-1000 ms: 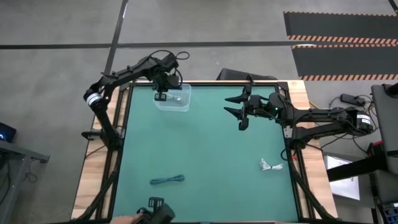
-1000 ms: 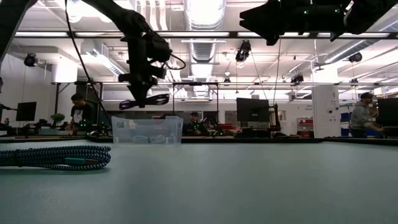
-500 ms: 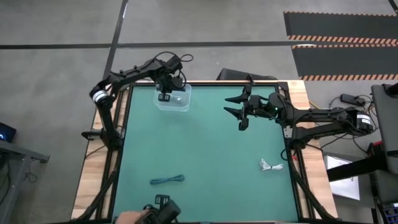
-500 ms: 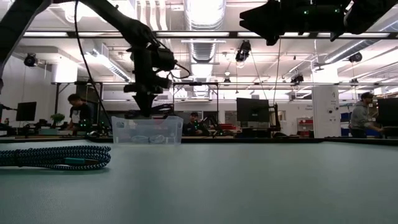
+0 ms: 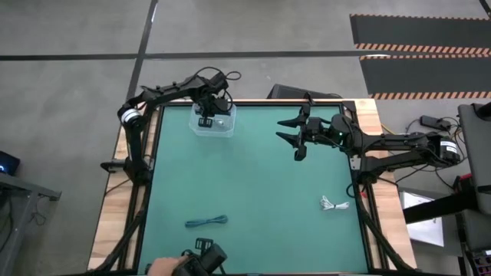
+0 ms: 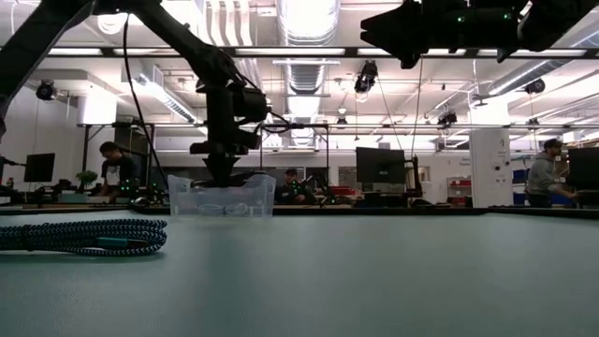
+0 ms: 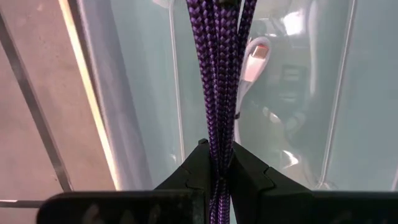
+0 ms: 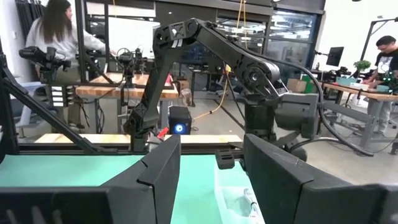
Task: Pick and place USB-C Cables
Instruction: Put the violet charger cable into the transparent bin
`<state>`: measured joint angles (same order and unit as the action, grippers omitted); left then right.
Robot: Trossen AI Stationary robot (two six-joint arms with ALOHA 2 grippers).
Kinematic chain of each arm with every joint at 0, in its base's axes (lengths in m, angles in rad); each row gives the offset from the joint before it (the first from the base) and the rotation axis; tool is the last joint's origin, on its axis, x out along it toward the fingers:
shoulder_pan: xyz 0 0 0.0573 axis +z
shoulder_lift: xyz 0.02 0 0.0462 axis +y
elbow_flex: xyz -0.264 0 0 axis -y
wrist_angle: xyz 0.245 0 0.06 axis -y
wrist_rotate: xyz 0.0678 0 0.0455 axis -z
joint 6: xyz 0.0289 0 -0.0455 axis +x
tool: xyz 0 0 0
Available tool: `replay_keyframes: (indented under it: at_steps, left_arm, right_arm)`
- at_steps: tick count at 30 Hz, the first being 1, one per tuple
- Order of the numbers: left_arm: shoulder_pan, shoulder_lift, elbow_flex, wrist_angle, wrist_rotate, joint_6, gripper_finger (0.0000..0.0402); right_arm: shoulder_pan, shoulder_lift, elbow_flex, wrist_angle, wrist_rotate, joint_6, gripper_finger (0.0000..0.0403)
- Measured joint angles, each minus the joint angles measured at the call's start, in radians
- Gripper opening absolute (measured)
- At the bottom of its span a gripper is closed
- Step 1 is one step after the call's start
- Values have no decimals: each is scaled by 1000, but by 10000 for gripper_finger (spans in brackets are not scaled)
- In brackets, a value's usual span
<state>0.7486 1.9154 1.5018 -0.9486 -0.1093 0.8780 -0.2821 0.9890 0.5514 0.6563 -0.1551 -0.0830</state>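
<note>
The left tool (image 5: 205,121) is hanging over the clear bin (image 5: 226,129) at the far left of the green desk (image 5: 253,184), its fingers (image 7: 245,177) clenched on a dark braided cable (image 7: 219,74) that is dangling into the bin above a white cable (image 7: 252,62) lying inside. The right tool (image 5: 290,132) is hovering released, fingers partly open, over the far right part of the desk. A teal cable (image 5: 205,221) is lying near the front left edge and a second white cable (image 5: 334,204) near the right edge, well apart.
</note>
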Motion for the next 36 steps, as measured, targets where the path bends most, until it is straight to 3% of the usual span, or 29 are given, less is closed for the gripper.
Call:
replay_keyframes:
  at_steps: [36]
  left_arm:
    - [0,7,-49,104,0,3,18]
  right_arm:
    - [0,0,0,-8,0,1,167]
